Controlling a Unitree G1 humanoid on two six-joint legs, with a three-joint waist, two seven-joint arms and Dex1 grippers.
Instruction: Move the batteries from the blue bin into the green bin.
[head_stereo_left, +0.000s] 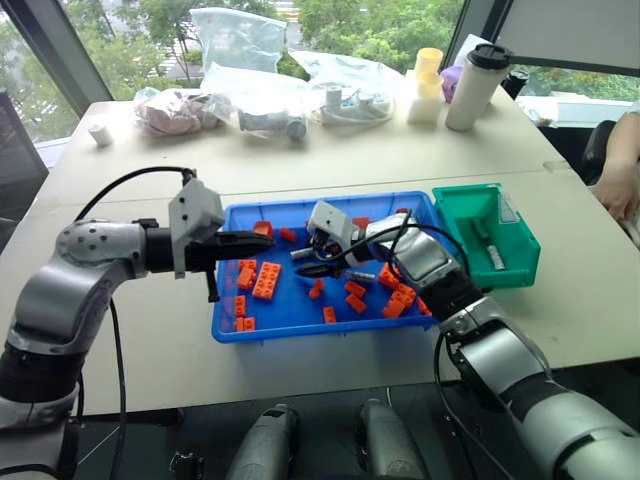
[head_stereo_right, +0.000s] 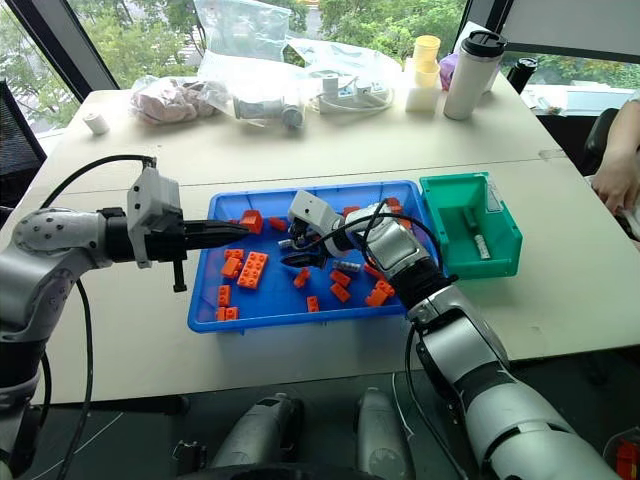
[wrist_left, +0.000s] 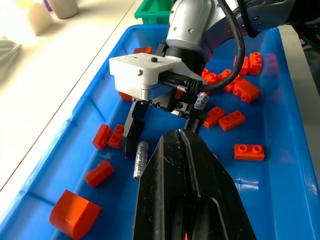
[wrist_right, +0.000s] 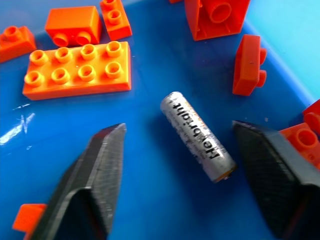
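Observation:
The blue bin (head_stereo_left: 232, 330) sits mid-table, strewn with orange bricks (head_stereo_left: 265, 280). My right gripper (head_stereo_left: 312, 257) hangs low inside it, open, its black fingers (wrist_right: 100, 165) straddling a silver battery (wrist_right: 197, 136) lying flat on the bin floor, with gaps on both sides. Another battery (wrist_left: 201, 101) lies just right of that gripper's fingers. My left gripper (wrist_left: 182, 132) is shut and empty, hovering over the bin's left part and pointing at the right gripper. The green bin (head_stereo_left: 520, 262) stands against the blue bin's right end, with one battery (head_stereo_left: 495, 255) lying inside it.
Plastic bags (head_stereo_left: 235, 40), a white tumbler (head_stereo_left: 478, 85), a yellow cup (head_stereo_left: 428, 62) and a small white roll (head_stereo_left: 100, 134) line the table's far side. A person's arm (head_stereo_left: 620, 170) rests at the right edge, close to the green bin.

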